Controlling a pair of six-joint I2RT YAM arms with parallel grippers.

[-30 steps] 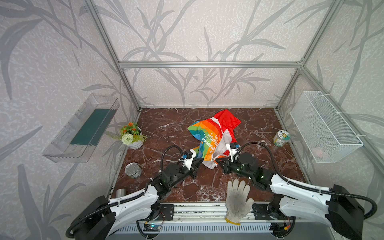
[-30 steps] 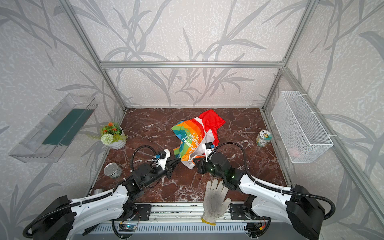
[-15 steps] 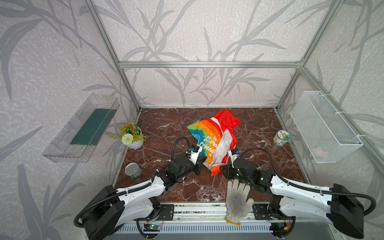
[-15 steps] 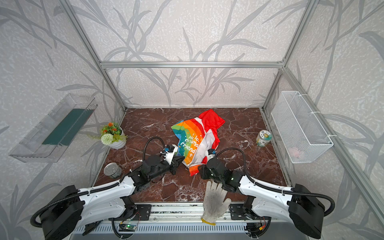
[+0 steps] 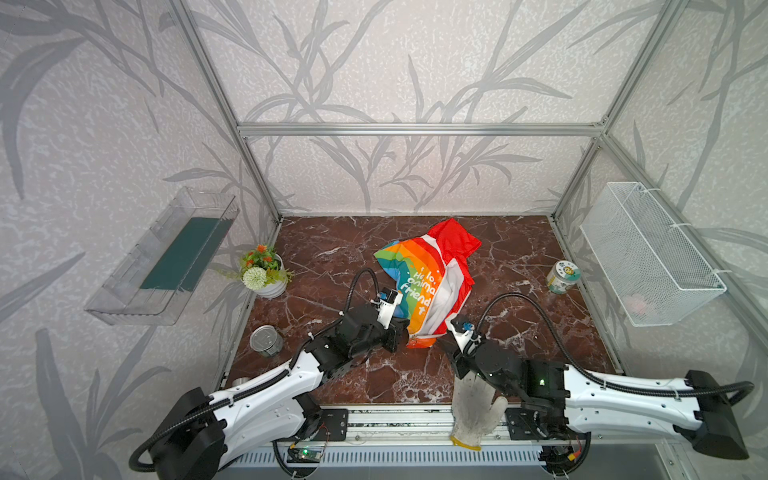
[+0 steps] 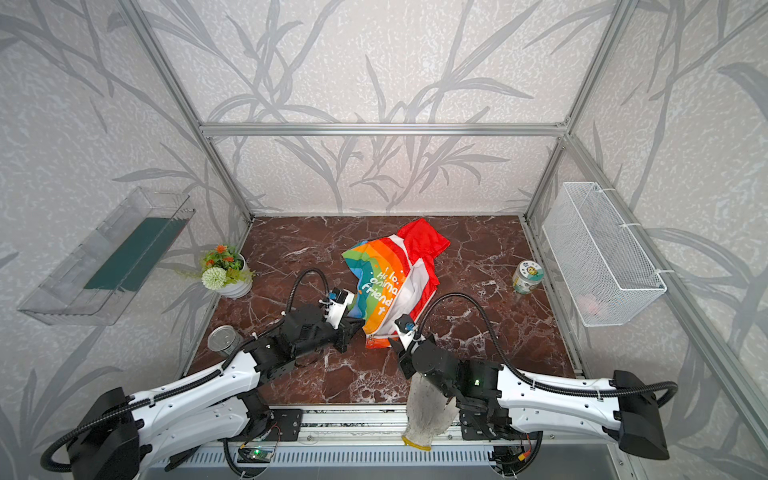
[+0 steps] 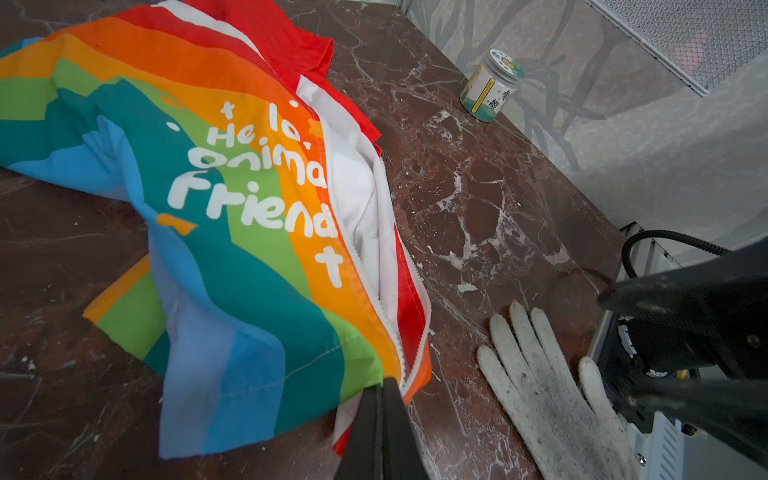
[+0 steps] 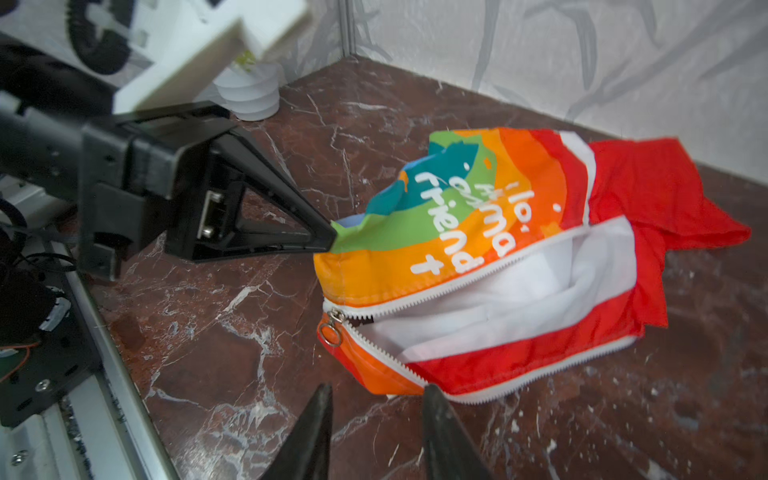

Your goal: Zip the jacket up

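My right tool has just let go, jaws apart and empty; left tool stays clenched on the jacket hem, mid desk. The ring pull lies free at the bottom, so zipping hasn't begun

I find the walls papered pale grey with a leaf pattern and braced by aluminium framing. The floor before me is dark red marble, white-veined and evenly lit. Left wall: clear shelf. Right wall: white wire basket.
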